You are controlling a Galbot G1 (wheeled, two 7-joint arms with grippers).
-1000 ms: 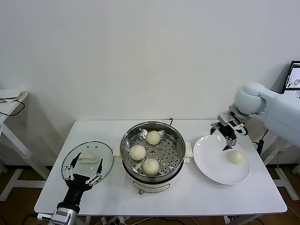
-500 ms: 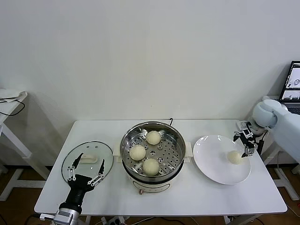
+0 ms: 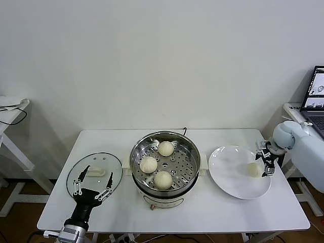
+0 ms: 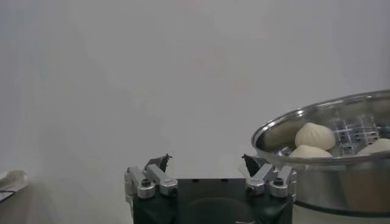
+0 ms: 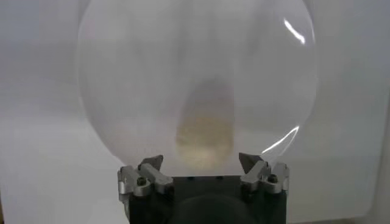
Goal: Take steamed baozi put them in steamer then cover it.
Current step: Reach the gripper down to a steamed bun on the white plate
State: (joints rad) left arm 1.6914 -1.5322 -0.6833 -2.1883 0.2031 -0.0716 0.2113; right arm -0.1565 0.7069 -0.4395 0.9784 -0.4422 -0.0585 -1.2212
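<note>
White table (image 3: pixel 212 210): three baozi (image 3: pixel 149 164) sit in the steamer (image 3: pixel 137 182); a fourth (image 3: pixel 254 169) awaits on the plate (image 3: pixel 228 172), right gripper (image 3: pixel 268 162) wide beside it. Cover (image 3: pixel 94 174) unplaced.

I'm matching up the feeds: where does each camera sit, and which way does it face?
Head view: high on the robot, looking down at table, steamer, cover, plate; both arms show.
Left wrist view: well above the table, facing the wall, steamer at the right edge; open left gripper shows.
Right wrist view: faces the plate and last baozi; open right gripper shows.
Head and left wrist views share the steamer.
</note>
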